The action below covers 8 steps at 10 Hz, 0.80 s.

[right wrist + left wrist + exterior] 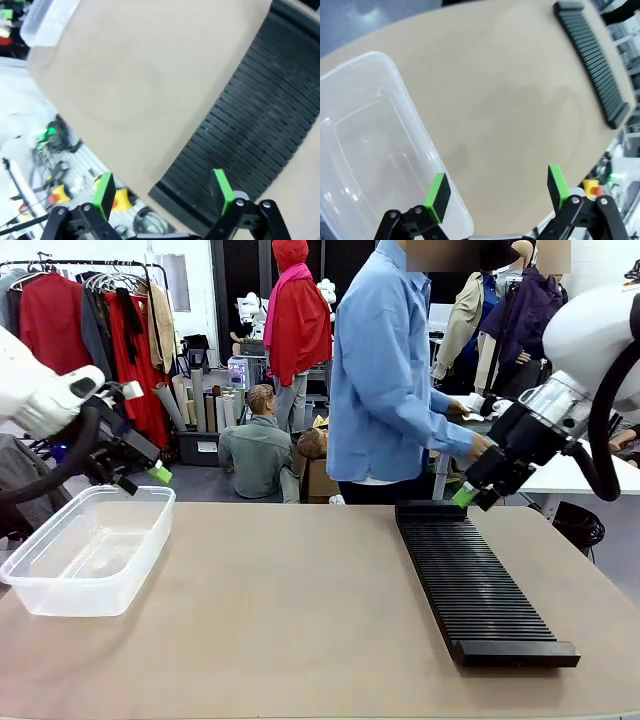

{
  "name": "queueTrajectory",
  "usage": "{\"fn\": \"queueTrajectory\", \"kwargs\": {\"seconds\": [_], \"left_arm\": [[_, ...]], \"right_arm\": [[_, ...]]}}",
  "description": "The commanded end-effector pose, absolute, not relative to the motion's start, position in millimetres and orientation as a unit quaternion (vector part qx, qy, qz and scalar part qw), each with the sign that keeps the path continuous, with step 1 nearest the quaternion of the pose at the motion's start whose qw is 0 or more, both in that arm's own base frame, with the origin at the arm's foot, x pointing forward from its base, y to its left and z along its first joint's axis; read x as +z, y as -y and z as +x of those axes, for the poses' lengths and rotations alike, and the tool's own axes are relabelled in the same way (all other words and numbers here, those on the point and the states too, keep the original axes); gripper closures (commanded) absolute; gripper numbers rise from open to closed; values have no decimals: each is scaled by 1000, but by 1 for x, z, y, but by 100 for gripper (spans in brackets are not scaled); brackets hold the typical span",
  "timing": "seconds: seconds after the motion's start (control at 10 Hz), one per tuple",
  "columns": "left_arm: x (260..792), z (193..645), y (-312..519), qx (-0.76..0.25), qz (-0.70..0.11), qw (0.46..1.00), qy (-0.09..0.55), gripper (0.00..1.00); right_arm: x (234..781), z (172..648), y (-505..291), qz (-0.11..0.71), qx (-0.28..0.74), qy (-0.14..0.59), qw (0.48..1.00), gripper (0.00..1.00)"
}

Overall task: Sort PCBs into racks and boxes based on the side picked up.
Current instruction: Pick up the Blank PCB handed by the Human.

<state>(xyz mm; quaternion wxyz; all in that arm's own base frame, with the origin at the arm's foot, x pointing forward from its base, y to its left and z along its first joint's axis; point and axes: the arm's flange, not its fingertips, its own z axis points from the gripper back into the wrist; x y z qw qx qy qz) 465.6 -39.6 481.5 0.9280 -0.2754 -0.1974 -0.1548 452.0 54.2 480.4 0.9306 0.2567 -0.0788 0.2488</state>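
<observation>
Jaws stood open and empty, left above the clear tub, right at the slotted rack's far end, apparently ready for sorting.

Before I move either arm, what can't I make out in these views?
Front view: the person's hand lies partly behind the right tool; whether it holds anything is hidden.
Left wrist view: the box is cut off by the left and bottom edges.
Right wrist view: the rack is blurred and runs off the right edge.

Beyond the tan table stands a blue-shirted person.
</observation>
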Motion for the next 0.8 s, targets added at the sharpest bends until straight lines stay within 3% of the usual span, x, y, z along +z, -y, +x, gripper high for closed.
{"fn": "queueTrajectory", "kwargs": {"seconds": [0.0, 0.4, 0.7], "left_arm": [[486, 461, 19, -133, -345, 905, 211, 0], [477, 447, -31, -82, -481, 847, 209, 0], [459, 439, -67, -80, -525, 830, 169, 0]], "right_arm": [[493, 458, -45, 322, 207, 46, 923, 0], [495, 438, 17, 452, 185, 77, 869, 0], [480, 432, 56, 543, 185, 88, 814, 0]]}}
